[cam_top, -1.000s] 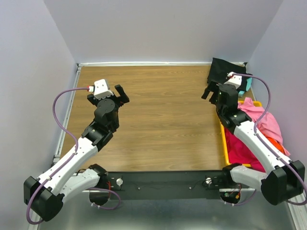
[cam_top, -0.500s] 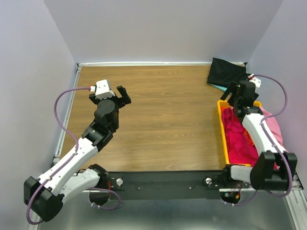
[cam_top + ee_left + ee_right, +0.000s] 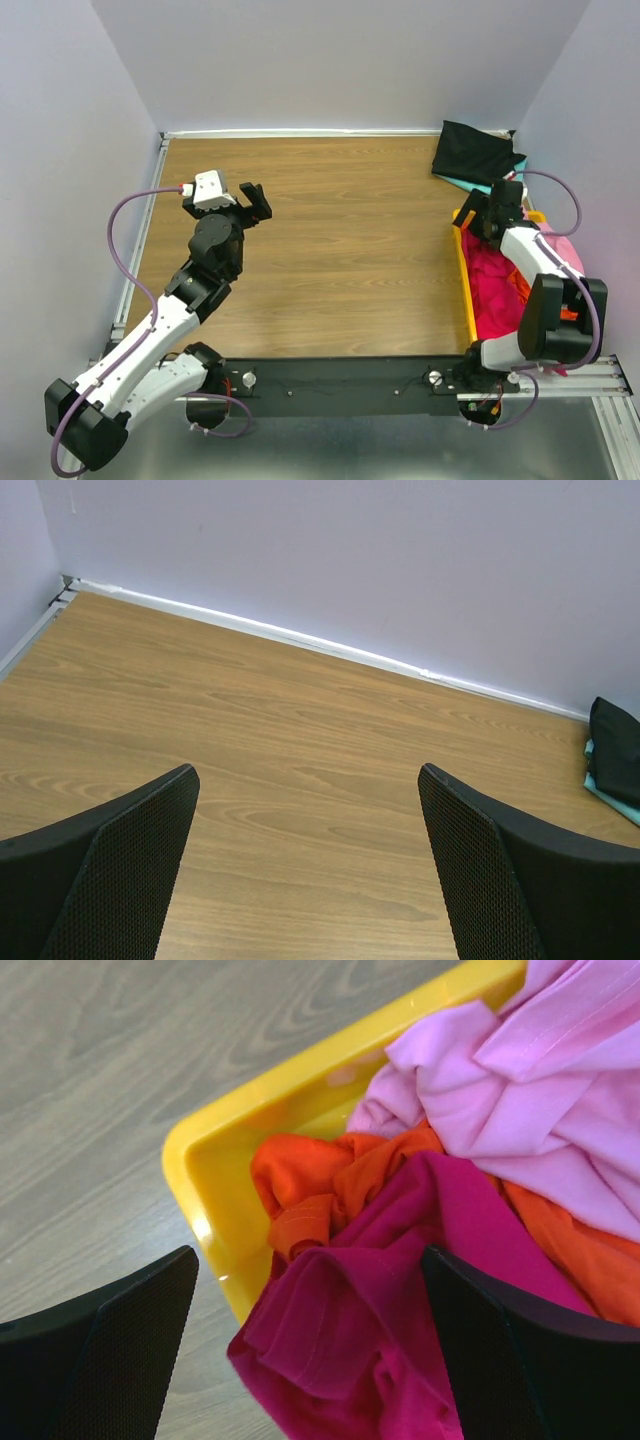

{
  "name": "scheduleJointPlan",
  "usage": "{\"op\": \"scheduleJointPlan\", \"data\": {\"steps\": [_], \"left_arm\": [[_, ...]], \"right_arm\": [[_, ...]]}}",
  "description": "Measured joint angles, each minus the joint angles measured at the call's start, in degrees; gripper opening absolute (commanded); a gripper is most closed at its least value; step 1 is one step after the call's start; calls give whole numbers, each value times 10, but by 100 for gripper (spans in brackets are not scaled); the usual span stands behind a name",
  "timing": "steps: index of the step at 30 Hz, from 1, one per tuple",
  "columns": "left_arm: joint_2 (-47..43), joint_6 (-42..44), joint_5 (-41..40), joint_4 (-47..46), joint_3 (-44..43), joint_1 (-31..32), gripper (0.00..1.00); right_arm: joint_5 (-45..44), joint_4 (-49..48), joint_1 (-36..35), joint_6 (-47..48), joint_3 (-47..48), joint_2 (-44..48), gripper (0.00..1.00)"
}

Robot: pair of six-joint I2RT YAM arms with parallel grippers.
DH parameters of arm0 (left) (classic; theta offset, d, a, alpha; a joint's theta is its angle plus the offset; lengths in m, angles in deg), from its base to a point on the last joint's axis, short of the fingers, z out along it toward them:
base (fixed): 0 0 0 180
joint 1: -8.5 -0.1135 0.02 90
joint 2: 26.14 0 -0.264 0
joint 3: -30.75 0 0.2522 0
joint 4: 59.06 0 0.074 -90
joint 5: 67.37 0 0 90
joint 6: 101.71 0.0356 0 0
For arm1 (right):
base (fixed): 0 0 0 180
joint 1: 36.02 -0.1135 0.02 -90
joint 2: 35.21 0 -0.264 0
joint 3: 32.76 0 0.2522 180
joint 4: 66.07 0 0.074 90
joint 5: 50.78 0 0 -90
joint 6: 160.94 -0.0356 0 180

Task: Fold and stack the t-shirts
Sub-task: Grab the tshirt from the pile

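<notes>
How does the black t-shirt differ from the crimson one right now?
The black t-shirt lies on the table at the far right corner, over a teal t-shirt; the crimson t-shirt sits in the yellow bin. The black one lies fairly flat; the crimson one is bunched up among an orange t-shirt and a pink t-shirt. Both are plain and lie on the robot's right.

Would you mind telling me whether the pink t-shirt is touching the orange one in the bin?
Touching. The right wrist view shows the pink t-shirt lying directly on the orange t-shirt, with no gap.
</notes>
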Motion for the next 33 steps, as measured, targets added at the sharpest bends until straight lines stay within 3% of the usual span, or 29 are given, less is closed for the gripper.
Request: {"op": "scheduleJointPlan", "data": {"steps": [5,7,10,11,17,18,28,33], "left_arm": [[-2,0,0,-5,0,0,98],[-2,0,0,-7,0,0,98],[-1,0,0,-8,0,0,98],[0,0,0,-8,0,0,98],[2,0,0,-8,0,0,98],[2,0,0,-9,0,0,98],[7,2,0,-9,0,0,98],[12,7,-2,-9,0,0,98]], "right_arm": [[3,0,2,-2,-1,-12,77],[3,0,3,-3,-1,-8,76],[1,1,3,-7,-7,4,65],[1,1,3,-6,-7,7,53],[0,0,4,-7,-7,10,13],[1,0,5,-7,-7,10,1],[10,29,6,-4,23,34,0],[24,60,6,1,156,38,1]]}}
